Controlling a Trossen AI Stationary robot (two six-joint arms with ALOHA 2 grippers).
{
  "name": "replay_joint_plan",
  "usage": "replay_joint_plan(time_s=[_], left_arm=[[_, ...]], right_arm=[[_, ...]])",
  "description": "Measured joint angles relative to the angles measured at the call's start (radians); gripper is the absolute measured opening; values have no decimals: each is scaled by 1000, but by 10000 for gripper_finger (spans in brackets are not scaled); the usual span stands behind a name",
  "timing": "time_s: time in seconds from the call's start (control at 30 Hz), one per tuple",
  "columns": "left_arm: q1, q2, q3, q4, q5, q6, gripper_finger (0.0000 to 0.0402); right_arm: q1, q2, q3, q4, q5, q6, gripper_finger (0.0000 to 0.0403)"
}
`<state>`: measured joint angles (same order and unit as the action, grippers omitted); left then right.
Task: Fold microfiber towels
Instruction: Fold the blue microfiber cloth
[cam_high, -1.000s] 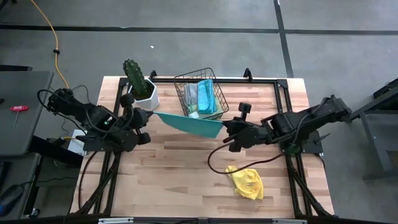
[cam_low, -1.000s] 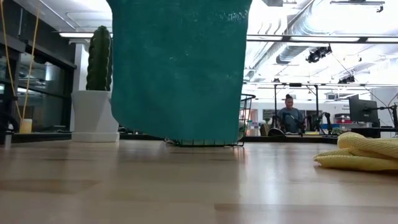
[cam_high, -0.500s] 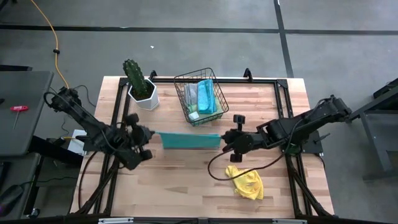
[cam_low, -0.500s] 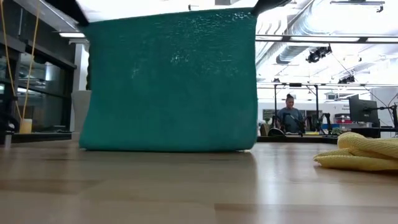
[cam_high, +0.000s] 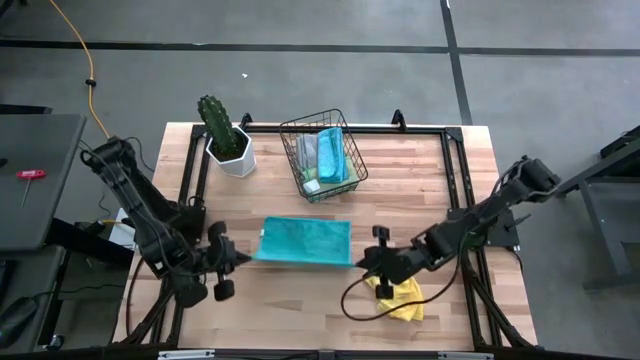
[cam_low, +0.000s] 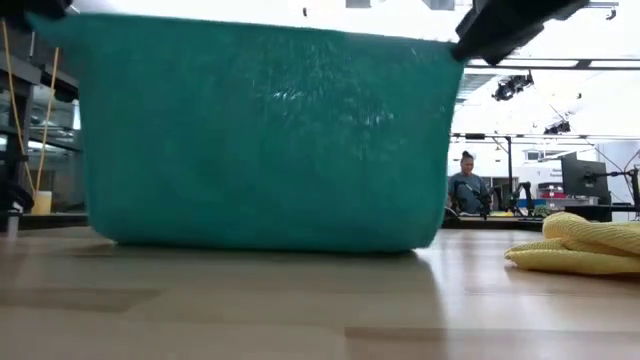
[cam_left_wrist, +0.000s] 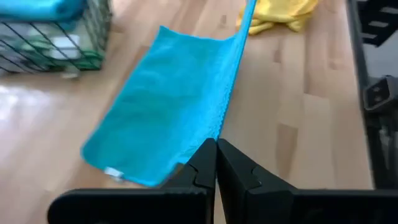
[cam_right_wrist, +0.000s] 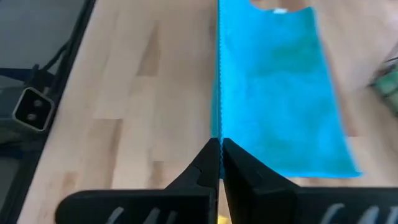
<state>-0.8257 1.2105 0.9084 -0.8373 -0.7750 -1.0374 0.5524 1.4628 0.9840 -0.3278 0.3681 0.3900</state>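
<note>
Between both grippers, left gripper (cam_high: 238, 258) and right gripper (cam_high: 362, 264) had jaws clamped on the teal towel (cam_high: 303, 241), whose small tag (cam_left_wrist: 112, 172) carried no legible writing.

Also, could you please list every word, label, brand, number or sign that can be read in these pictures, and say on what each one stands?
No text can be read in any view.
The teal towel has a small white tag at one corner, too blurred to read.
The monitors in the room behind the table are too small to read.
The wire basket, the yellow towel and the cactus pot show no lettering.
</note>
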Motion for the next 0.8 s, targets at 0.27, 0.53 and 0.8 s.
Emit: replay_joint_plan(time_s=[0.27,0.53,0.8], left_arm=[[-38,157,-111,276,80,-93,0],[-47,372,-129,466,170,-168,0],[-35,397,-118,479,225,-175,0]], right_arm=[[69,113,-67,151,-11,91,0],[109,227,-67,251,-120,153,0],[99,261,-56,270,-156,172,0]])
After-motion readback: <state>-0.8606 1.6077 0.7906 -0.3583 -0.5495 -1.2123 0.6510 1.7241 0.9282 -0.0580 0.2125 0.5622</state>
